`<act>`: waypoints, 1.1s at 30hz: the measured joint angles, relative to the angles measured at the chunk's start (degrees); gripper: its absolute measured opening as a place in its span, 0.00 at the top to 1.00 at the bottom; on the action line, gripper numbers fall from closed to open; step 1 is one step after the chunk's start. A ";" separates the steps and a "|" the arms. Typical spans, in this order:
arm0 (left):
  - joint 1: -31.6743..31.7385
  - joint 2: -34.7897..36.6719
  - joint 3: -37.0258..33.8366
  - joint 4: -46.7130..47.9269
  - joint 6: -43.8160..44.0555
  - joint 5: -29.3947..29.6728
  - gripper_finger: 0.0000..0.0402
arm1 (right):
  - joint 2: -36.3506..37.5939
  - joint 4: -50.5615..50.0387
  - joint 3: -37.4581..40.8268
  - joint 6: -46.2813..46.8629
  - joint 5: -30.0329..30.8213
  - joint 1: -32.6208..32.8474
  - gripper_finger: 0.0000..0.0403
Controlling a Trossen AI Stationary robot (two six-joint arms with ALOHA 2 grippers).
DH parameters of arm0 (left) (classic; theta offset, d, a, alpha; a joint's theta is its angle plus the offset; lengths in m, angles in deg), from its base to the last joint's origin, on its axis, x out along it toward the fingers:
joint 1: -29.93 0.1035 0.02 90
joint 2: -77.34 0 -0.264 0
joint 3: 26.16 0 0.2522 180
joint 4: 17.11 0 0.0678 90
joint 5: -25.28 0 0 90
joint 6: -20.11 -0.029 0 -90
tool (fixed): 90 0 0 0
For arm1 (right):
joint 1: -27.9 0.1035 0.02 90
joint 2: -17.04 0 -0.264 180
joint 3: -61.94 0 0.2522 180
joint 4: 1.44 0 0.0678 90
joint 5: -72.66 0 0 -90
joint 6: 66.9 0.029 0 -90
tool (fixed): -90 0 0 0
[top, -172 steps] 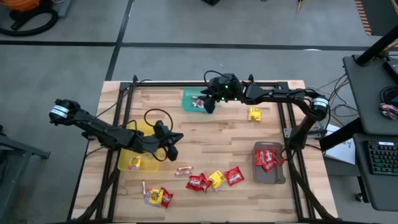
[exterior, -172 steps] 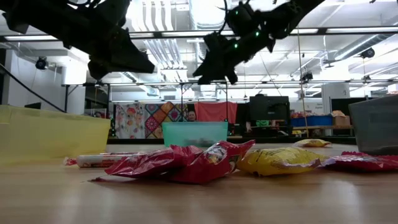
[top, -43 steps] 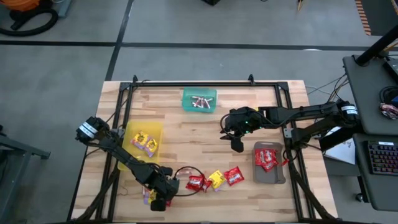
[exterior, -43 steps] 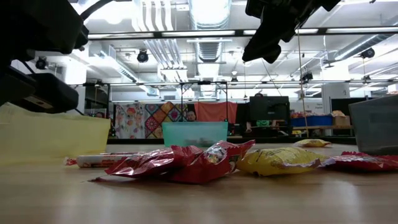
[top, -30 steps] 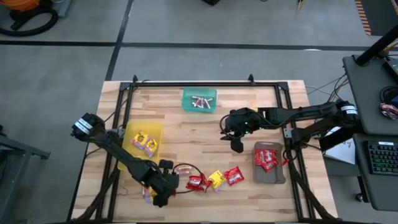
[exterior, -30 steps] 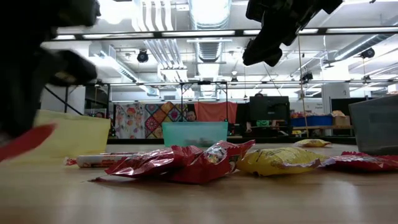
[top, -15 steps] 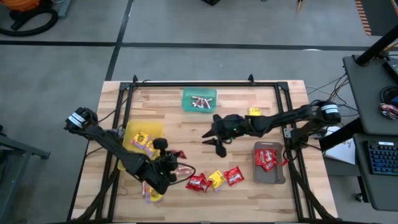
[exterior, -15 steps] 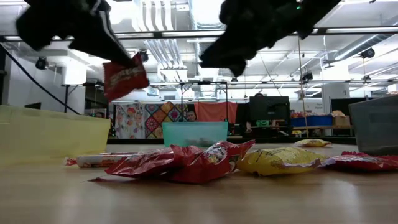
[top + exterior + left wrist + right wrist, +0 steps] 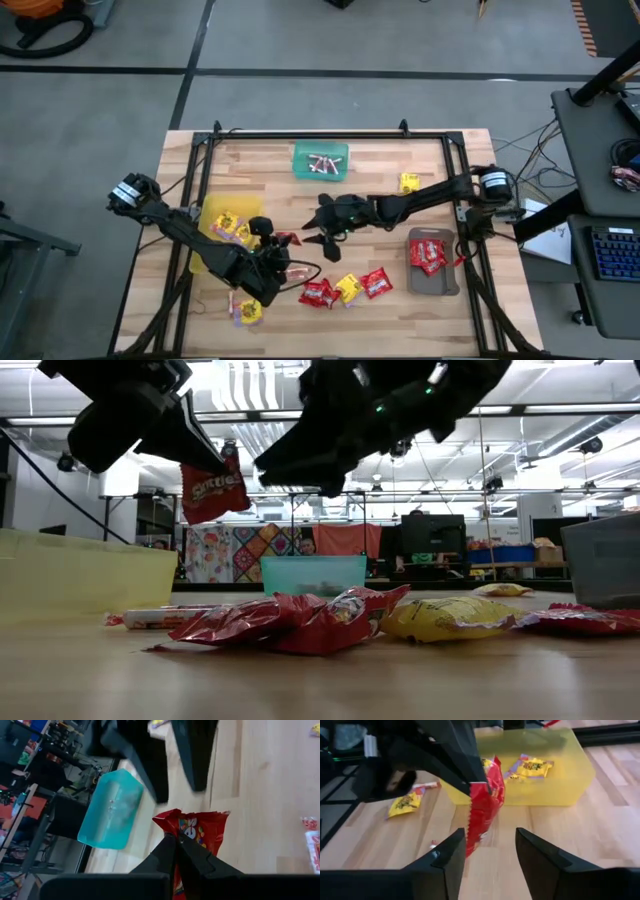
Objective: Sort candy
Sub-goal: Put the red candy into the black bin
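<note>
Three rectangular plastic trays sitting out: yellow tray (image 9: 252,206), teal-green tray (image 9: 300,170), grey tray (image 9: 435,283). Shiny red packets (image 9: 375,283): one hanging aloft, about three lying loose, at least two resting in grey tray. Yellow packets with purple marks (image 9: 409,181): three lying loose, two in yellow tray. Tiny twisted rolls (image 9: 320,163): too small for counting.

Yellow tray (image 9: 207,262), green tray (image 9: 299,166), grey tray (image 9: 438,284), wooden table (image 9: 400,215)
</note>
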 joint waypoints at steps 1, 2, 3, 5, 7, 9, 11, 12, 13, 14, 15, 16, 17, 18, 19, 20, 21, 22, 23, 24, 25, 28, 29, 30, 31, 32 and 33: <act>0.04 0.00 0.04 0.00 0.00 0.00 1.00 | -0.88 0.08 -0.68 0.00 0.04 0.03 0.57; 0.09 0.00 0.04 0.04 0.00 0.00 1.00 | -1.73 -0.05 -1.29 0.00 0.04 0.04 0.56; 0.11 0.00 0.13 0.02 0.01 0.00 1.00 | -2.46 -0.07 -1.94 0.02 0.02 0.10 0.55; 0.12 0.00 0.26 -0.02 0.00 0.37 1.00 | -4.11 0.09 -3.37 -0.01 0.00 0.13 0.53; 0.12 0.00 0.30 -0.26 0.00 0.53 1.00 | -5.67 0.09 -4.67 -0.09 -0.12 0.17 0.52; 0.13 0.00 0.31 -0.29 0.00 0.53 1.00 | -6.59 -0.12 -5.72 -0.85 -0.48 0.15 0.52; 0.11 0.00 0.31 -0.52 0.02 0.53 1.00 | -7.31 0.14 -6.77 -1.68 -0.46 0.22 0.53; 0.11 0.00 0.31 -0.72 0.02 0.53 1.00 | -7.36 0.28 -7.03 -1.85 -0.44 0.22 0.54; 0.11 0.00 0.31 -0.93 0.02 0.52 1.00 | -7.36 0.16 -7.23 -1.98 -0.45 0.24 0.55; 0.11 0.00 0.35 -1.22 0.02 0.54 1.00 | -7.36 0.20 -7.57 -2.14 -0.45 0.24 0.57; 0.11 -0.01 0.37 -1.47 0.02 0.53 1.00 | -7.36 0.38 -7.78 -2.27 -0.45 0.24 0.59; 0.12 0.00 0.37 -1.51 0.02 0.53 1.00 | -7.35 0.37 -7.80 -2.35 -0.45 0.24 0.63; 0.11 -0.01 0.37 -1.60 0.02 0.52 1.00 | -7.33 0.22 -7.96 -2.34 -0.45 0.24 0.67; 0.12 -0.01 0.37 -1.71 0.02 0.50 1.00 | -7.33 0.19 -8.09 -2.35 -0.44 0.24 0.71; 0.13 -0.02 0.37 -1.84 0.02 0.48 1.00 | -7.33 0.16 -8.09 -2.41 -0.44 0.24 0.76; 0.11 -0.02 0.37 -2.10 0.04 0.50 1.00 | -7.33 0.14 -8.09 -2.56 -0.50 0.24 0.82; 0.11 -0.02 0.37 -2.16 0.25 0.53 1.00 | -7.33 0.02 -8.09 -3.07 -0.48 0.24 0.87; 0.13 -0.02 0.37 -2.26 0.49 0.47 1.00 | -7.33 -0.16 -8.09 -3.55 -0.51 0.24 0.92; 0.13 -0.02 0.37 -2.27 0.68 0.23 1.00 | -7.33 -0.45 -8.09 -3.94 -0.48 0.24 0.94; 0.13 -0.02 0.37 -2.32 0.76 -0.18 1.00 | -7.33 -0.69 -8.09 -3.92 -0.48 0.24 0.94; 0.15 0.07 0.37 -2.27 0.84 -0.74 0.99 | -7.33 -1.20 -8.14 -3.89 -0.46 0.24 0.94; -0.11 0.91 0.31 -0.93 1.09 -1.16 0.96 | -7.33 -2.60 -8.49 -3.90 -0.43 0.11 0.95; -0.17 1.50 0.26 -0.01 1.11 -1.17 0.95 | -7.33 -3.20 -8.74 -3.91 -0.42 0.09 0.95; -0.26 2.17 0.24 0.68 1.12 -1.14 0.94 | -7.29 -4.09 -9.10 -3.94 -0.44 -0.01 0.95; -0.36 2.99 0.19 1.21 1.11 -1.17 0.93 | -7.21 -5.91 -9.66 -4.06 -0.40 -0.16 0.95; -0.44 3.96 0.04 1.53 1.11 -1.16 0.92 | -6.99 -8.25 -10.25 -4.41 -0.40 -0.32 0.95; -0.57 5.07 -0.08 1.82 1.11 -1.18 0.91 | -6.74 -11.01 -10.93 -4.87 -0.21 -0.43 0.95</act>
